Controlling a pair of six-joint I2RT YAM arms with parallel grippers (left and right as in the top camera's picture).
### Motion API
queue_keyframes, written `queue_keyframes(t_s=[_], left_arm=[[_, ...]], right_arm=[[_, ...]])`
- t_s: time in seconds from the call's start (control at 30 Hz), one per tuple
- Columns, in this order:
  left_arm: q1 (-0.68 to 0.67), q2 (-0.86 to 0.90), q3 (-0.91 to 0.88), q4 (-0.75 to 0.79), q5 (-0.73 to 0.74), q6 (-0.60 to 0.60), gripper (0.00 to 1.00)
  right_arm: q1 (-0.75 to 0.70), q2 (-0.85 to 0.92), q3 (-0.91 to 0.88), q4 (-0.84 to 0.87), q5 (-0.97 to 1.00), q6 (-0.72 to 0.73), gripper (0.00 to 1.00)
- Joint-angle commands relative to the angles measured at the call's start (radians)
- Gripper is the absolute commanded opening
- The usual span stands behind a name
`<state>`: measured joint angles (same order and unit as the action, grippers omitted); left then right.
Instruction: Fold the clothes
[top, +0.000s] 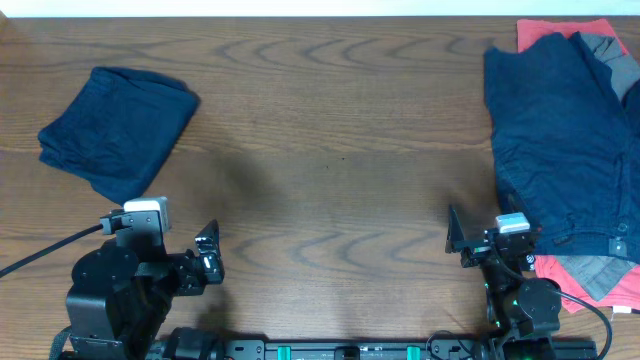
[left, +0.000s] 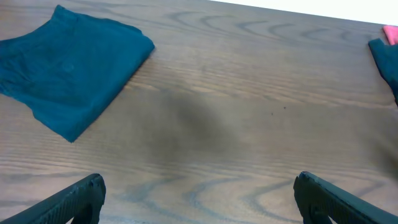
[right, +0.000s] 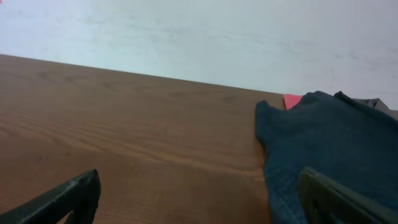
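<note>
A folded dark navy garment (top: 118, 128) lies at the table's far left; it also shows in the left wrist view (left: 68, 68). A pile of clothes sits at the right: a spread navy shorts-like piece (top: 565, 140) with a small pale tag (top: 618, 249), over a coral-red piece (top: 562, 32) and a grey piece (top: 600, 275). The navy piece also shows in the right wrist view (right: 329, 149). My left gripper (top: 208, 252) is open and empty near the front left. My right gripper (top: 468, 240) is open and empty, just left of the pile's front edge.
The wooden table (top: 330, 150) spans the view. A black cable (top: 45, 252) runs from the left arm to the left edge. A dark rail (top: 350, 350) lies along the front edge between the arm bases.
</note>
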<state>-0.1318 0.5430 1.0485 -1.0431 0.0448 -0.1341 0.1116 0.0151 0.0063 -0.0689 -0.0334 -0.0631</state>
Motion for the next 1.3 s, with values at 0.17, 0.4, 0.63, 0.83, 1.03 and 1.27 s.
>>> queue_keyframes(t_s=[0.17, 0.4, 0.63, 0.83, 1.03, 1.27], left_arm=[[0.002, -0.002, -0.003, 0.001, -0.012, -0.008, 0.98], [0.002, -0.002, -0.003, 0.001, -0.012, -0.008, 0.98], [0.046, -0.035, -0.005, -0.051, -0.012, 0.010, 0.98], [0.154, -0.121, -0.108, -0.061, -0.012, 0.010, 0.98], [0.175, -0.280, -0.394, 0.113, -0.009, 0.010, 0.98], [0.174, -0.426, -0.701, 0.441, 0.015, 0.000, 0.98]], right_arm=[[-0.013, -0.003, -0.001, -0.005, 0.006, -0.013, 0.99], [-0.013, -0.003, -0.001, -0.005, 0.006, -0.013, 0.99], [-0.013, -0.003, -0.001, -0.005, 0.006, -0.013, 0.99], [-0.013, -0.003, -0.001, -0.005, 0.006, -0.013, 0.99], [-0.013, -0.003, -0.001, -0.005, 0.006, -0.013, 0.99], [-0.013, -0.003, -0.001, -0.005, 0.006, -0.013, 0.99]])
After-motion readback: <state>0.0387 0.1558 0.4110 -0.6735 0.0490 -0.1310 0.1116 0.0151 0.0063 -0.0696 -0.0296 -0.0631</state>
